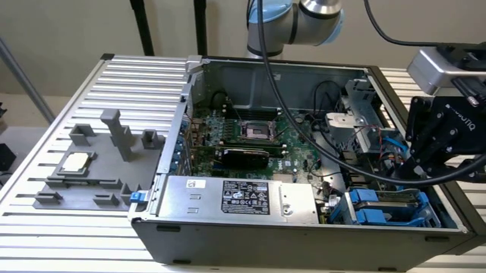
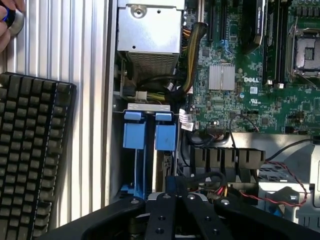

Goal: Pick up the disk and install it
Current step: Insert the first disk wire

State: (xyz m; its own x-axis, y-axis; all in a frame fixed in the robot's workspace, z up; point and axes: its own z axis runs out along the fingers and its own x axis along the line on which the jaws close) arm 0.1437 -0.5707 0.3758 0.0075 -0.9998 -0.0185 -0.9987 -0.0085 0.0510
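The open computer case (image 1: 304,239) lies on a slatted metal table. In its drive bay, at the exterior view's right, two blue carrier fronts (image 2: 135,135) (image 2: 165,137) stand side by side. The disk sits among these blue rails (image 1: 376,205), seen edge-on, and I cannot tell which slot holds it. My gripper (image 2: 175,192) hangs just above the bay with its black fingers pressed together and nothing between them. In the exterior view the gripper (image 1: 402,170) is over the case's right end, above the blue carriers.
A silver power supply (image 1: 235,196) fills the case's near side, with the motherboard (image 1: 251,136) behind it. Cables (image 1: 334,153) cross the case. A grey fixture with a small square chip (image 1: 76,162) stands on the table. A black keyboard (image 2: 30,150) and a hand (image 2: 7,20) are beside the case.
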